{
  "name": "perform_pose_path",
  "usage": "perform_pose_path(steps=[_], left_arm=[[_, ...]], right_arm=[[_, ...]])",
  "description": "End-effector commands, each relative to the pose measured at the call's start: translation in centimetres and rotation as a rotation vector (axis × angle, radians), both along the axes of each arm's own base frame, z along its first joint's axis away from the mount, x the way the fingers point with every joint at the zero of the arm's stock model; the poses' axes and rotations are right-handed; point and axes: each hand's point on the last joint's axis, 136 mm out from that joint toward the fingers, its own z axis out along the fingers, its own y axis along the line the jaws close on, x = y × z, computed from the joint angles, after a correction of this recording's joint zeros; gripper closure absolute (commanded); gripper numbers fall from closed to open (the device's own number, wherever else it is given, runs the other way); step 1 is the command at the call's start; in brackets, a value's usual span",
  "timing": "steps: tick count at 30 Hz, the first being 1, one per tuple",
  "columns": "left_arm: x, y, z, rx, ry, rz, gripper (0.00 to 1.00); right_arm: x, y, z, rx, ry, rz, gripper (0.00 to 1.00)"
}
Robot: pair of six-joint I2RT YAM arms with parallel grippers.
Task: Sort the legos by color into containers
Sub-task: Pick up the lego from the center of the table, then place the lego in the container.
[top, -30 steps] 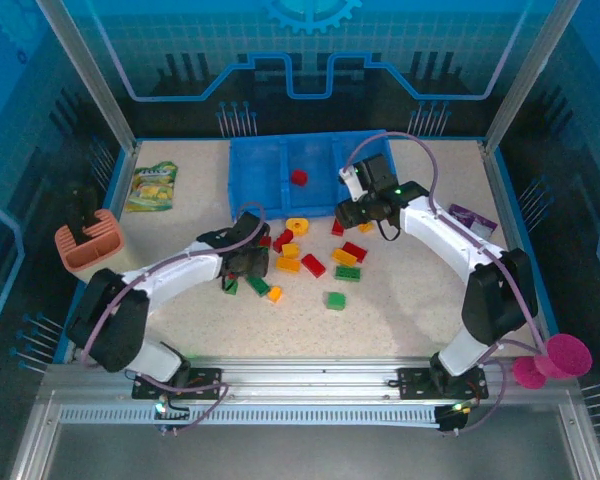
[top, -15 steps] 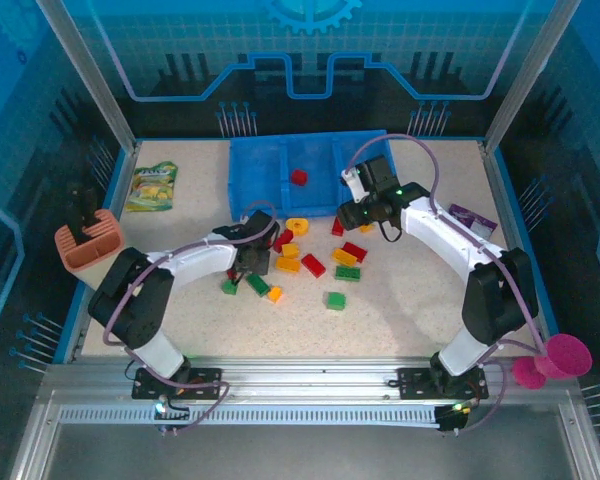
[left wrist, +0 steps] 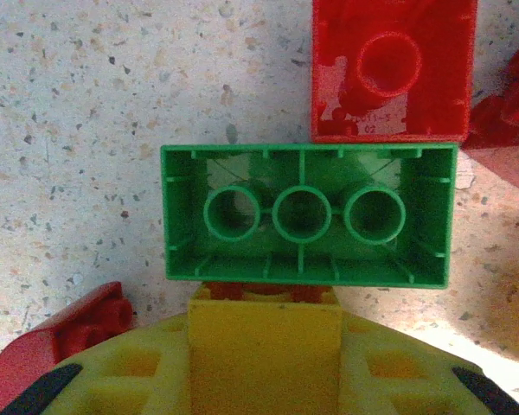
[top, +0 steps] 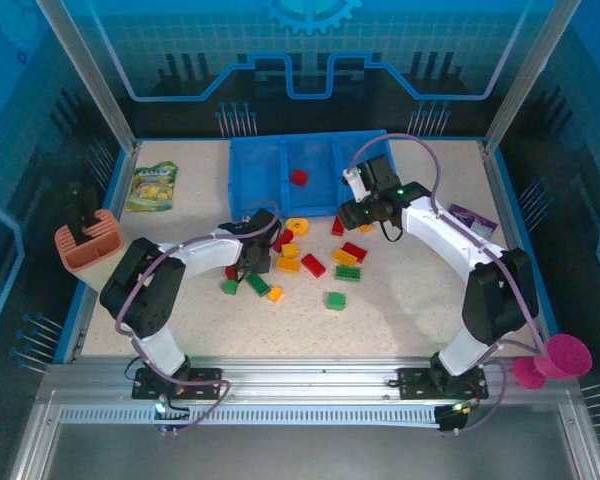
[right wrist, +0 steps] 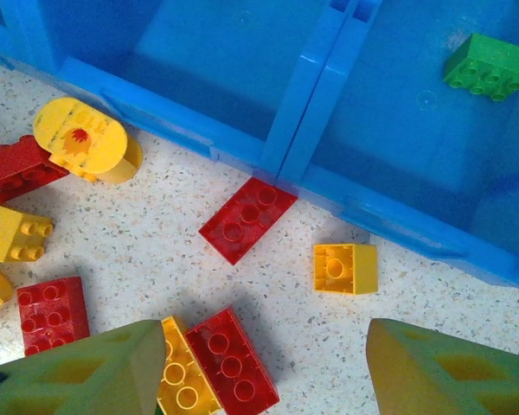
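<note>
Table (top: 400, 310): most of the legos (top: 310, 262) are loose in a scatter just in front of the blue tray (top: 255, 165). We judge the sort as barely started.

Tray: we count two binned, the red brick (top: 298, 178) in the middle compartment and the green 2x3 (right wrist: 489, 65) in the right one. We see nothing yellow binned.

Right gripper (top: 363, 212): fingers apart and empty, hovering over the bricks by the tray's front wall.

Left gripper (top: 255, 258): down at the table on the left of the scatter. The upturned green brick (left wrist: 307, 214) sits just off its tip, with a red one touching that brick's far side. The jaws seem to be clamped on something.

Left to do: reds, yellows, the yellow ring (top: 297, 226) and greens, including the lone green cube (top: 336, 300) nearest us.
</note>
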Motion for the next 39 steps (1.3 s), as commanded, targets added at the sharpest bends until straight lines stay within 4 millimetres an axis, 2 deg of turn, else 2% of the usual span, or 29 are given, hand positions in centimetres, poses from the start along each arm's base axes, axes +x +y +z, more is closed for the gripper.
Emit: perform_pose_path(steps=[1, 4, 7, 11, 15, 19, 23, 29, 32, 35, 39], left_arm=[[-0.3, 0.0, 1.4, -0.019, 0.007, 0.006, 0.75], [0.2, 0.1, 4.3, -0.023, -0.045, 0.003, 0.76], [1.8, -0.2, 8.5, -0.038, -0.139, -0.007, 0.76], [5.0, -0.6, 13.0, -0.049, -0.237, -0.017, 0.76], [9.1, -0.1, 15.3, -0.04, -0.32, -0.007, 0.76], [13.3, 1.4, 15.7, -0.043, -0.36, 0.035, 0.76], [17.4, 2.8, 14.9, -0.033, -0.381, 0.06, 0.76], [22.7, 3.4, 13.4, -0.004, -0.383, 0.052, 0.76], [24.6, 3.4, 11.9, -0.005, -0.368, 0.05, 0.76], [25.5, 3.0, 10.3, -0.001, -0.33, 0.041, 0.76], [26.0, 2.8, 9.9, -0.015, -0.337, 0.047, 0.71]], right_arm=[[0.0, -0.7, -0.2, -0.003, 0.007, -0.017, 0.36], [0.0, -0.6, -0.6, -0.004, 0.018, -0.015, 0.36], [0.0, -0.6, -0.9, -0.003, 0.025, -0.015, 0.36], [0.0, -0.4, -1.3, 0.002, 0.028, -0.011, 0.36], [0.0, -0.3, -1.2, 0.011, 0.027, -0.01, 0.36], [-0.4, -0.6, -1.0, 0.004, 0.024, -0.014, 0.35], [-0.6, -0.8, -0.9, 0.001, 0.02, -0.017, 0.35], [-0.5, -1.0, -0.5, -0.011, 0.011, -0.023, 0.35], [-0.5, -1.1, -0.5, -0.016, 0.014, -0.027, 0.35], [-0.6, -1.6, -0.5, -0.034, 0.014, -0.038, 0.34], [-0.9, -2.0, -0.7, -0.05, 0.012, -0.04, 0.33]])
